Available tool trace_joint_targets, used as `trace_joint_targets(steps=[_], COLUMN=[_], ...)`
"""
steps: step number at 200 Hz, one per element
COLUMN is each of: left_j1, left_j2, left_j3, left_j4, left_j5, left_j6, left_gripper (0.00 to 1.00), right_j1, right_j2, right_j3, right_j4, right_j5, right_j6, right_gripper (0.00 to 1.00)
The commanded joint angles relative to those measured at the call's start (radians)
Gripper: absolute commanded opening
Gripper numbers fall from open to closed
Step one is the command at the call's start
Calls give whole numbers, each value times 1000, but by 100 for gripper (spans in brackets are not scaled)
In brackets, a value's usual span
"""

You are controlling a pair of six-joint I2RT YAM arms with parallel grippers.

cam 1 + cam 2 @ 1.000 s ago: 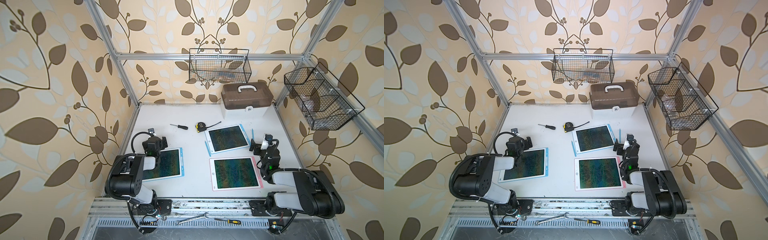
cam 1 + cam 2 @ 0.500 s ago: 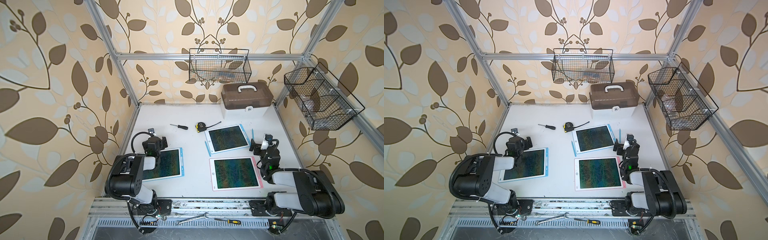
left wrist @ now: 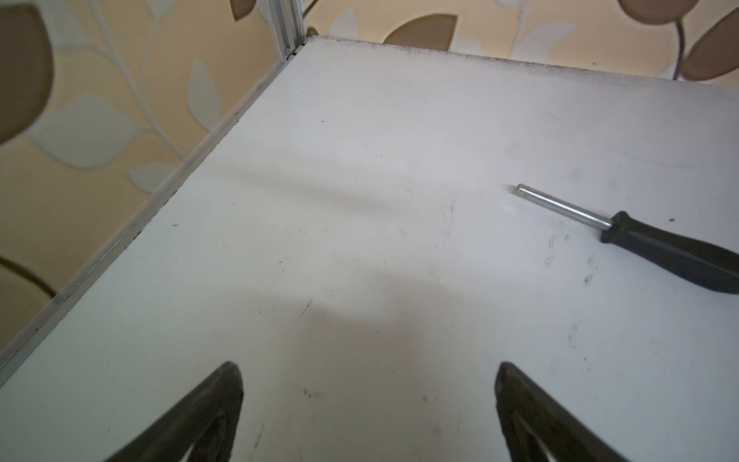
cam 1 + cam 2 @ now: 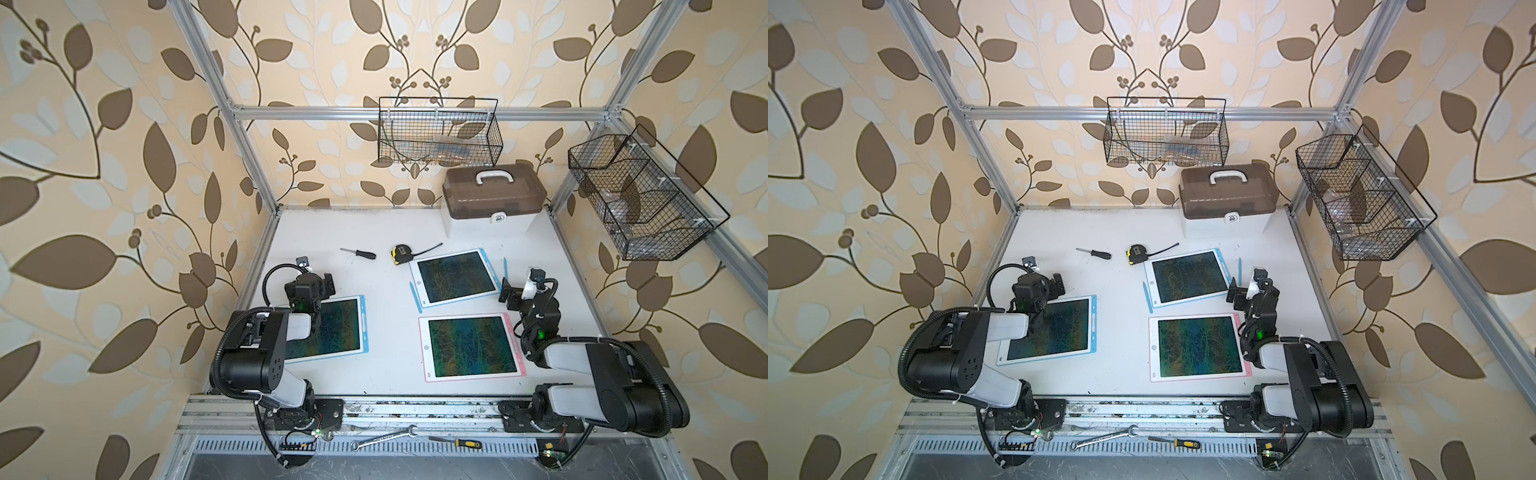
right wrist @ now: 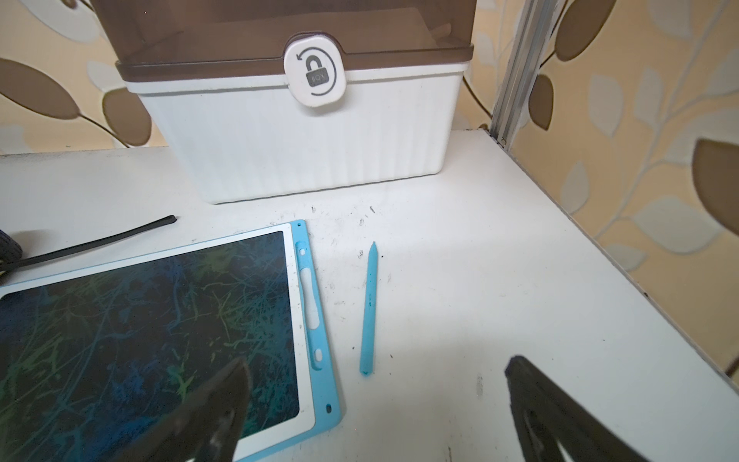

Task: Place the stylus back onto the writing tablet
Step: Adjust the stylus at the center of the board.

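Note:
In both top views, three writing tablets lie on the white table. A blue-edged one is in the middle, a pink-edged one in front of it, and another blue-edged one lies partly under the left arm. One blue stylus lies on the table just right of the middle tablet, and a second lies along its left side. In the right wrist view the stylus rests beside the tablet, ahead of my open, empty right gripper. My left gripper is open over bare table.
A brown-lidded white storage box stands at the back right. A black screwdriver and a tape measure lie behind the tablets. Wire baskets hang on the back and right frame. The table edge runs close on the right.

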Motion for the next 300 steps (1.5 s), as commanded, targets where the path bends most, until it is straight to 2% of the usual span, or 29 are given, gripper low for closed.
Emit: trace_joint_targets(steps=[1, 163, 186, 198, 215, 250, 277, 300], left_j1=[-3, -2, -3, -4, -4, -4, -6, -15], left_j2=[-14, -10, -19, -27, -108, -240, -328, -354], left_j3=[-3, -1, -7, -6, 107, 189, 265, 355], left_j4=[28, 28, 33, 46, -238, -503, -745, -949], left_j5=[3, 3, 2, -18, -32, 35, 81, 150], left_j6=[-3, -4, -3, -2, -21, -81, -212, -315], left_gripper=[99, 99, 99, 99, 99, 99, 99, 99], right_j1=[5, 2, 10, 17, 27, 118, 199, 239], right_j2=[-1, 2, -9, -52, -137, -340, -458, -456], right_j3=[14, 17, 11, 28, 70, 110, 203, 364], right_j4=[27, 24, 32, -27, -167, -374, -620, -939], right_j5=[14, 13, 21, 44, 39, 124, 292, 373], right_j6=[-10, -10, -15, -12, -32, -46, 99, 253], right_gripper=[100, 100, 100, 100, 100, 100, 100, 100])
